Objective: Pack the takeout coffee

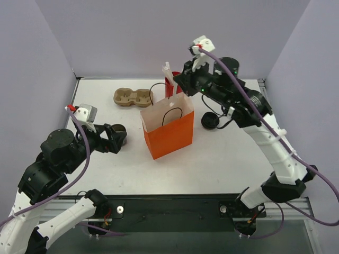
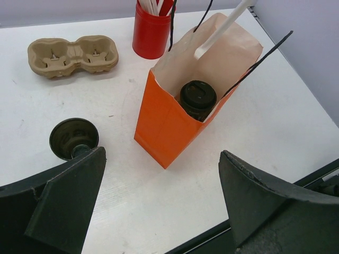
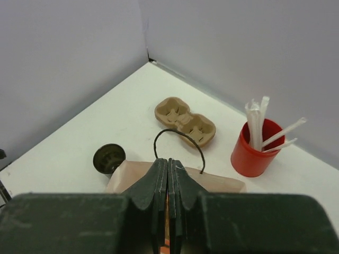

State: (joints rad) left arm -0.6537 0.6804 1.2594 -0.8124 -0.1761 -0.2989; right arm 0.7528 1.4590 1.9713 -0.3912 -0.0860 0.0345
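An orange paper bag [image 1: 168,135] stands open mid-table. One dark takeout coffee cup [image 2: 197,98] sits inside it, lid up. A second dark cup [image 1: 119,130] [image 2: 73,137] stands on the table left of the bag, just past my left gripper's left finger. The left gripper [image 1: 119,139] [image 2: 161,211] is wide open and empty, facing the bag. My right gripper [image 1: 181,83] [image 3: 168,161] hovers over the bag's rear edge, jaws pressed together. A white straw [image 2: 222,27] hangs slanted over the bag mouth from above, apparently pinched by it.
A tan two-hole carrier [image 1: 133,97] [image 2: 73,54] lies at the back left. A red cup of white straws [image 1: 172,88] [image 3: 254,151] stands behind the bag. A dark round object [image 1: 210,120] lies right of the bag. The bag's black handle [image 3: 180,138] loops up.
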